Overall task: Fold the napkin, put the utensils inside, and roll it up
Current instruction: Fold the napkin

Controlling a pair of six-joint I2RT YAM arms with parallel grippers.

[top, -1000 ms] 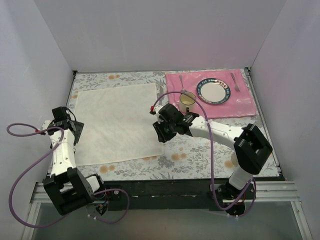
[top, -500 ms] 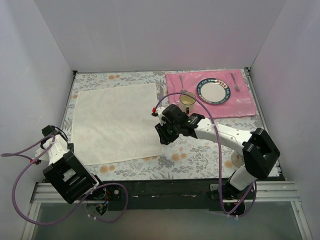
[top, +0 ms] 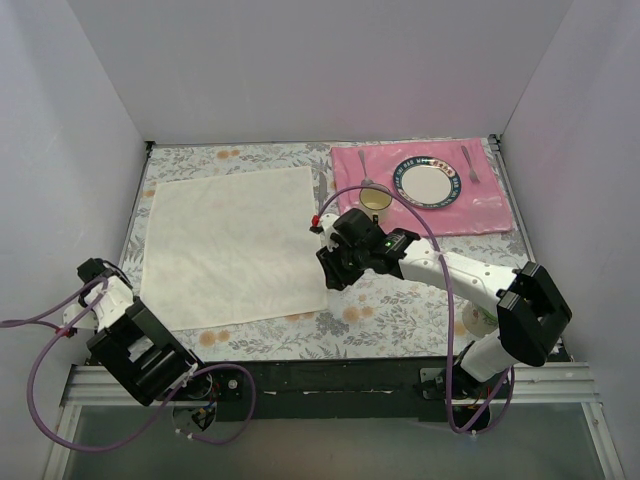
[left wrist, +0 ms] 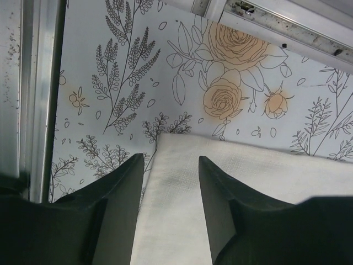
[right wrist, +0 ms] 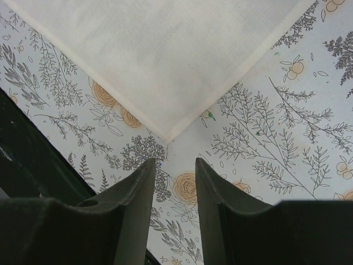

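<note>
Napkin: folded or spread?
Spread. The napkin lies as one full square, all four corners showing, no layer doubled over.

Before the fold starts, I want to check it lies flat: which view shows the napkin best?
The top view: the whole napkin lies spread out. Each wrist view shows only one near corner.

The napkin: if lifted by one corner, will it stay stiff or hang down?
Probably hang down: the napkin looks like thin woven cloth lying flat. It seems light, so a push may bunch it rather than slide it whole.
</note>
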